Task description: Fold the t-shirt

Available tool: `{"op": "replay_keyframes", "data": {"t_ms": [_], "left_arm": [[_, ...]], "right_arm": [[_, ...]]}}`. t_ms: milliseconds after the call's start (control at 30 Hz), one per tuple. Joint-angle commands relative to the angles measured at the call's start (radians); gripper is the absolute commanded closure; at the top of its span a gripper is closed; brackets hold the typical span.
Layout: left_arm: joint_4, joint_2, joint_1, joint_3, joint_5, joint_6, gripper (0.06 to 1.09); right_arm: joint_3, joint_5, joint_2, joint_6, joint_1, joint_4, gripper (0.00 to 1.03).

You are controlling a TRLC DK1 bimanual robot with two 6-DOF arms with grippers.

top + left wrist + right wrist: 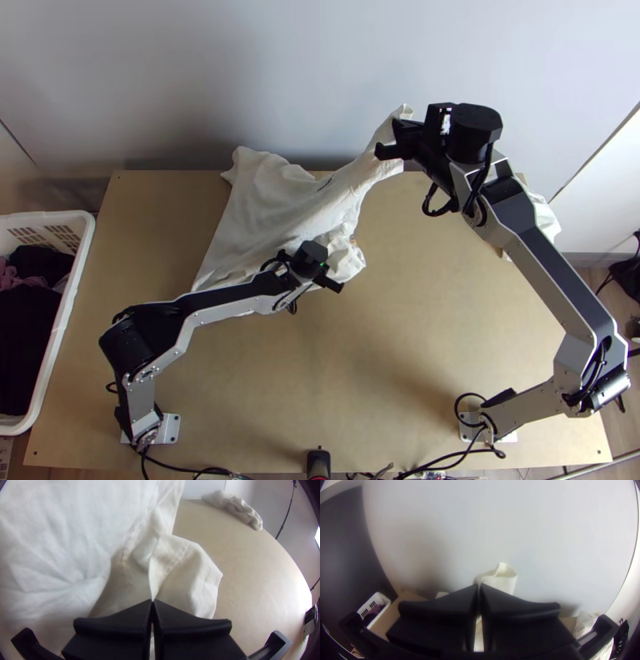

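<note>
Partly raised, t-shirt [276, 200], in right tool [394, 139]

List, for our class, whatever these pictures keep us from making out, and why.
- T-shirt beneath the left gripper, top view: covered by that gripper.
- Dark mark on the t-shirt, top view: too small.
- Far side of the basket, top view: cut off by the left edge.
- Part of the second white cloth, top view: behind the right arm.
</note>
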Motion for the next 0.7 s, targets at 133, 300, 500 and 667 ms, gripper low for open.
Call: {"op": "replay_keyframes", "data": {"t_ms": [133, 300, 500, 667], "left_arm": [[-0.026, -0.034, 0.033, 0.021, 0.017, 0.028, 1.05], [-0.118, -0.18, 0.077, 0.067, 0.095, -0.055, 1.05], [-0.204, -0.467, 0.185, 0.117, 0.231, -0.181, 1.05], [-0.233, -0.68, 0.278, 0.122, 0.302, -0.244, 1.05]], "right_arm": [[-0.015, 0.0, 0.001, -0.008, -0.013, 0.002, 1.0], [-0.024, 0.0, 0.0, -0.013, -0.028, 0.002, 1.0], [-0.046, 0.0, 0.0, -0.008, -0.045, 0.008, 1.0], [-0.089, -0.029, -0.075, -0.009, -0.028, -0.019, 1.0]]}}
